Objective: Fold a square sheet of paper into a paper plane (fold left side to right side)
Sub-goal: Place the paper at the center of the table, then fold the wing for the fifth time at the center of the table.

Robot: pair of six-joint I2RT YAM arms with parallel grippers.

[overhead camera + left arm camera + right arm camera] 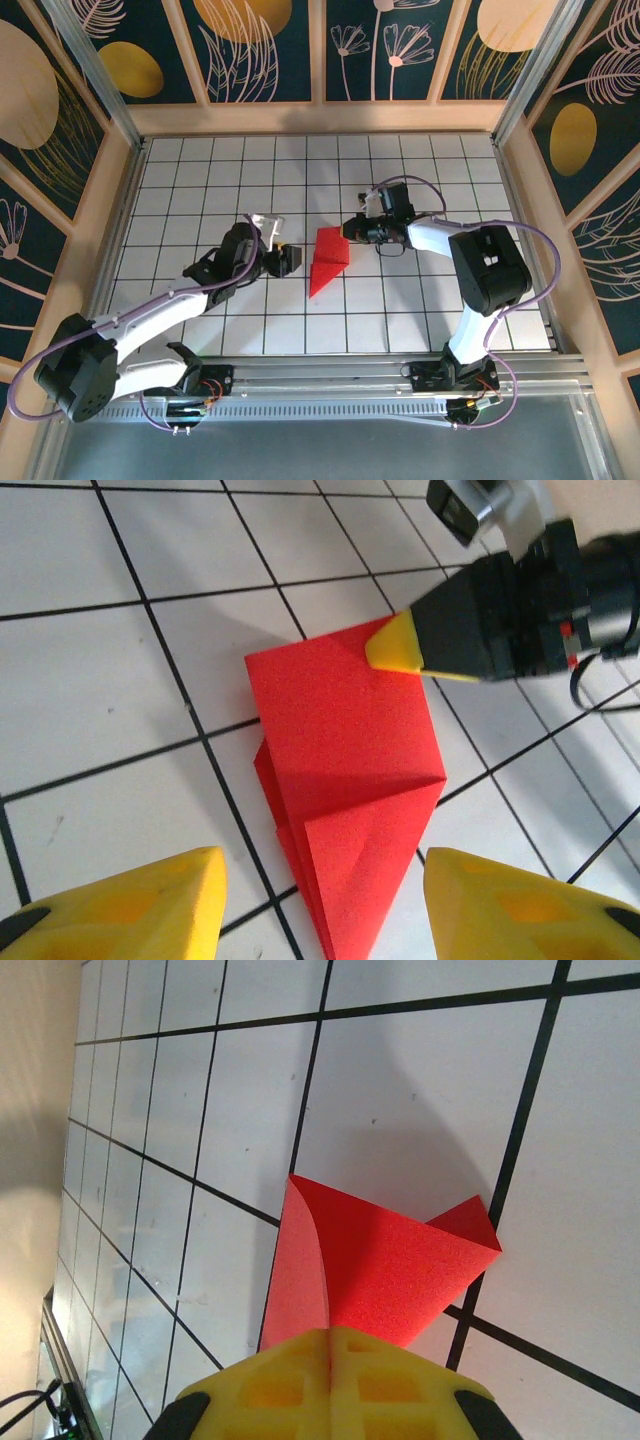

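Observation:
The square sheet of paper [328, 260] is bright red and lies mid-table, folded into a layered, pointed wedge with its tip toward the near edge. My right gripper [352, 232] is shut on the paper's far right corner [400, 1270]. Its yellow fingers [400, 1380] are pressed together with a red flap rising from between them. In the left wrist view the right gripper's yellow tip [395, 645] rests on the paper [345, 740]. My left gripper [322, 880] is open just left of the wedge. Its yellow fingers [130, 910] are raised above the table without touching the wedge.
The table [200, 190] is white tile with a black grid, walled by wooden rails [320, 118] at the back and sides. A metal rail [330, 375] carries both arm bases at the near edge. A cable [600, 695] loops beside the right wrist.

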